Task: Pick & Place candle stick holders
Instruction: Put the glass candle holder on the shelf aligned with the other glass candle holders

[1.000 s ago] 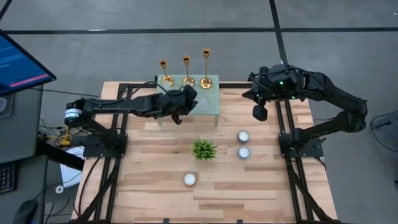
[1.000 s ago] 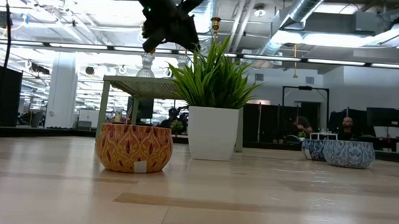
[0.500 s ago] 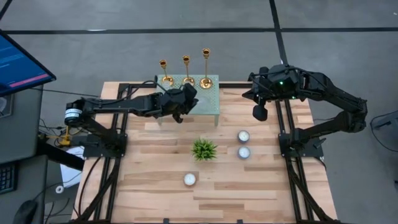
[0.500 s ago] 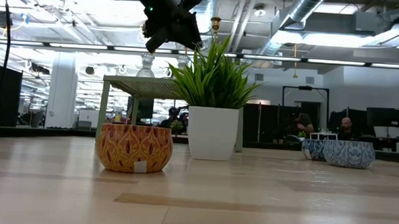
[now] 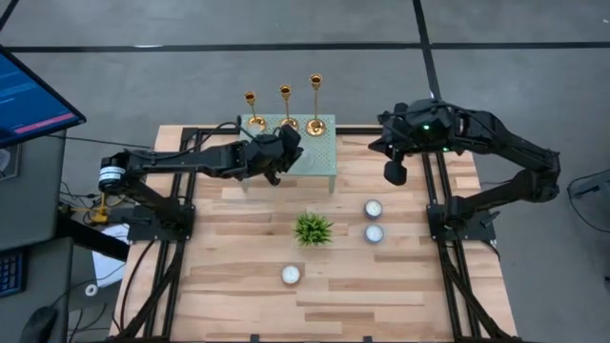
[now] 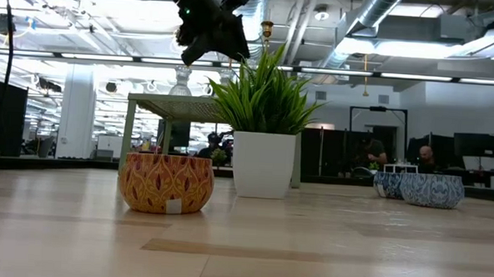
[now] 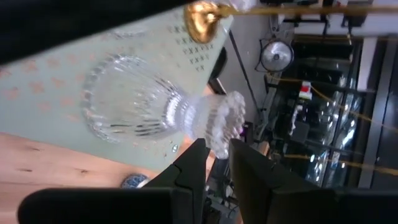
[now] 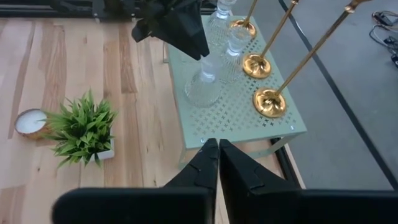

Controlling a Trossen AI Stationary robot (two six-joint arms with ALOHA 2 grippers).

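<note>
Three gold candle stick holders [image 5: 286, 107] stand by their round bases [image 8: 268, 101] in a row along the far edge of a small green perforated stand [image 5: 322, 157]. Clear glass holders [image 8: 202, 87] stand on the same stand, nearer to me. My left gripper [image 7: 217, 149] hovers over the stand with a narrow gap between its fingers, its tips at the top cup [image 7: 219, 121] of one glass holder. My right gripper [image 8: 214, 146] hangs shut and empty, raised above the table's right side [image 5: 393, 171]. My left gripper comes at the glass holder's top cup [image 7: 219, 121] slanting down from the table's left, its fingertips [image 7: 199, 149] on either side of the rim. I cannot tell whether they touch it. The holder stands upright on the green stand.
A small potted plant [image 5: 312, 229] stands mid-table. Two blue patterned candle bowls [image 5: 373, 208] [image 5: 374, 232] sit to its right, and an orange one [image 5: 291, 274] nearer the front. A monitor [image 5: 29, 95] stands off the table's left.
</note>
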